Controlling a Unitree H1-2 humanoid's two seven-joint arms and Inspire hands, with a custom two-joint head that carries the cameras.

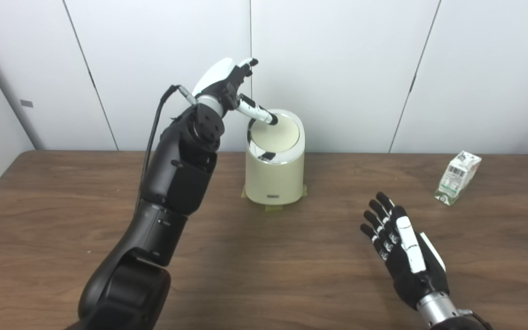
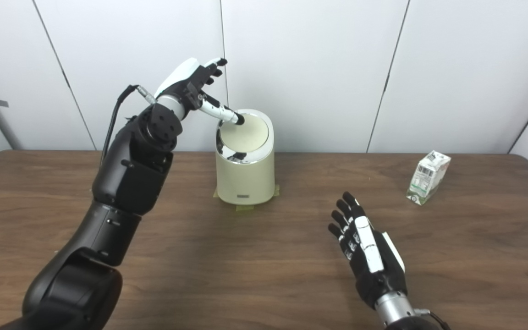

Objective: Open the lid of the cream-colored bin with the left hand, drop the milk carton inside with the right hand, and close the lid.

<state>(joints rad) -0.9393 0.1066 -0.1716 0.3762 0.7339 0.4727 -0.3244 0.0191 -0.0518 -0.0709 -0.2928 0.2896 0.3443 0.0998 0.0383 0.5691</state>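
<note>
Toward the tabletop's far edge, we are pressing one outstretched digit of our spread left hand (image 1: pixel 225 80) onto the bin (image 1: pixel 275 178) lid (image 1: pixel 277 135), opening it, while our right hand (image 1: pixel 401 247) is waiting spread, next reaching for the milk carton (image 1: pixel 458 178) by the right edge.

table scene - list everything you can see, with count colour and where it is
bin: one, cream with a chrome rim around its lid, far middle of the table, upright
lid: one, cream, on top of the bin, tilted toward the camera
tape: yellowish pieces under the bin's base
milk carton: one, white and green, far right of the table, standing apart from the bin
table: one, dark brown wood grain, fills the lower picture
wall panels: white, behind the table
left hand: one, black and white, raised above the bin's left side, one finger touching the lid's far left rim
right hand: one, black and white, open, holding nothing, over the near right table
</note>
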